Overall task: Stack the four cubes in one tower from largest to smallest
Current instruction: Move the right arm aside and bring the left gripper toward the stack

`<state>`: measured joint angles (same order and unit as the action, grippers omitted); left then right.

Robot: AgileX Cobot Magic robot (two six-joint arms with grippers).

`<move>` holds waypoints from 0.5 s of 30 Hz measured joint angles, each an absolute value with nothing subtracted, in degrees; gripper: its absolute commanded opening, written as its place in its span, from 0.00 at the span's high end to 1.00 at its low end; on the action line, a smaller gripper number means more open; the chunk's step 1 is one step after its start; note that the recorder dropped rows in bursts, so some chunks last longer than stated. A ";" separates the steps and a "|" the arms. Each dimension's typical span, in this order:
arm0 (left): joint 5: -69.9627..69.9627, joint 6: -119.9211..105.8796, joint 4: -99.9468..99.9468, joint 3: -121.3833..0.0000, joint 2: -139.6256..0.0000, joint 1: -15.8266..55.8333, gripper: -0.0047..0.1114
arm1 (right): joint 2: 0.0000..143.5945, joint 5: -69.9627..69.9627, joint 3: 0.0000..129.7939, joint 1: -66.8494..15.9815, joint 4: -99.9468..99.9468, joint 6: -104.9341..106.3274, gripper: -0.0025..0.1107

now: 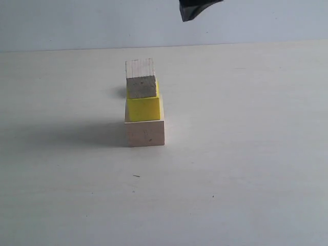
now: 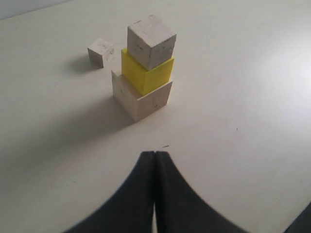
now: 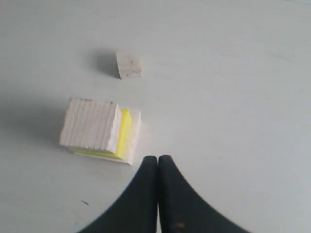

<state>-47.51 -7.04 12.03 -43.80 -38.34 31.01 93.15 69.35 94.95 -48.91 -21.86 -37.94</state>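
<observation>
Wooden small cube (image 2: 150,41) tops yellow cube (image 2: 146,75) on largest cube (image 2: 141,102); tiny cube (image 2: 101,52) nearby.

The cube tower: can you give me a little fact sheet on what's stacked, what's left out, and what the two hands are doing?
Base: large pale wood cube
Middle: yellow cube
Top so far: smaller wood cube
Left out: tiny wood cube, on the table, not stacked
Left hand: shut, empty
Right hand: shut, empty
</observation>
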 measured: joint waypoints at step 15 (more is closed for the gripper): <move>-46.53 -2.55 0.78 -54.27 -53.51 31.01 0.96 | 72.95 69.97 70.28 -48.91 -21.86 -37.84 0.98</move>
